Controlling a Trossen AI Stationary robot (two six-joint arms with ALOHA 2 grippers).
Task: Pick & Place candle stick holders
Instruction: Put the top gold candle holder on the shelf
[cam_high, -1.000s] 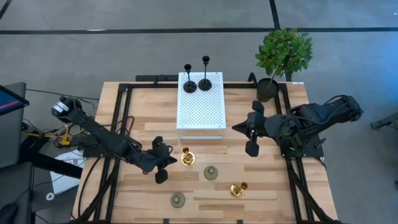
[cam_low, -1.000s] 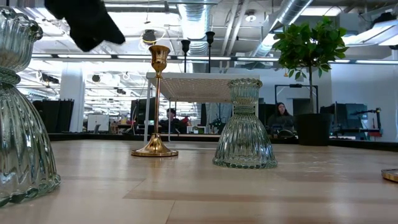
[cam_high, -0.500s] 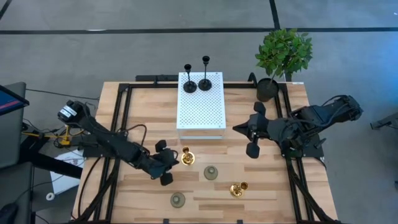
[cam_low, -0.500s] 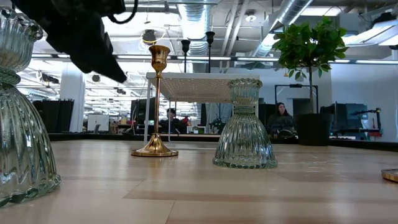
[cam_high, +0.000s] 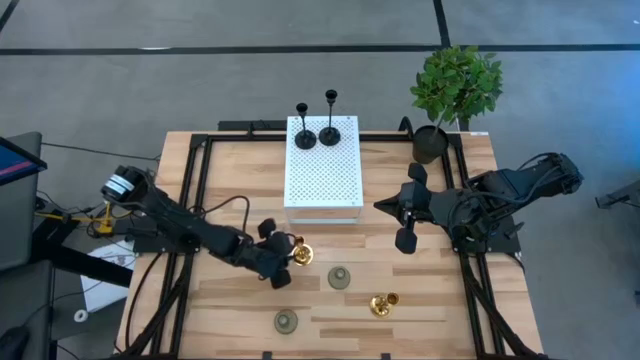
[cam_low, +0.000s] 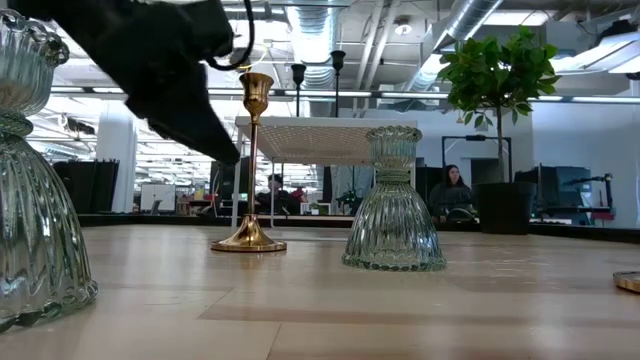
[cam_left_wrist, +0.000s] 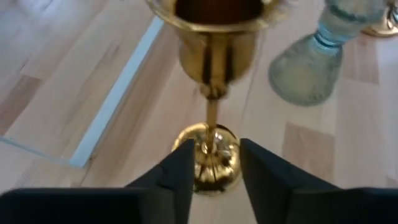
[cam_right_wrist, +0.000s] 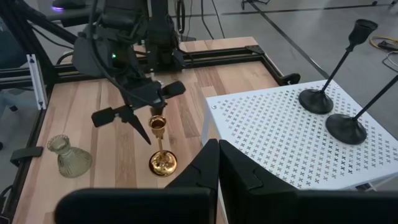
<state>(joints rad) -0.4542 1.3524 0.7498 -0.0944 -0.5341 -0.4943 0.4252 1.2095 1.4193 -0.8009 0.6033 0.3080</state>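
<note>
A gold candle stick holder (cam_high: 301, 254) stands upright on its round base left of the table's middle. My left gripper (cam_left_wrist: 216, 144) is open. Its fingers (cam_left_wrist: 183, 167) stand just left of the stem (cam_left_wrist: 212, 118) without visibly touching it. A second gold holder (cam_high: 381, 303) stands upright near the front. Two grey-green holders (cam_high: 340, 278) (cam_high: 286, 321) stand on the table. Two black holders (cam_high: 303, 135) (cam_high: 330, 130) stand on the white perforated platform (cam_high: 322, 175). My right gripper (cam_high: 385, 208) hangs shut to the right of the platform.
A black pot with a green plant (cam_high: 430, 145) stands at the far right corner. Black frame rails (cam_high: 195, 190) run along the table's edges. Bare wood (cam_high: 440, 300) lies at the near right. People sit in the room beyond the table (cam_low: 452, 185).
My left gripper has moved toward the table's right edge and come down to the upright gold holder, so its fingers are now close to the stem. The holder has stayed in place. My right arm has kept still.
</note>
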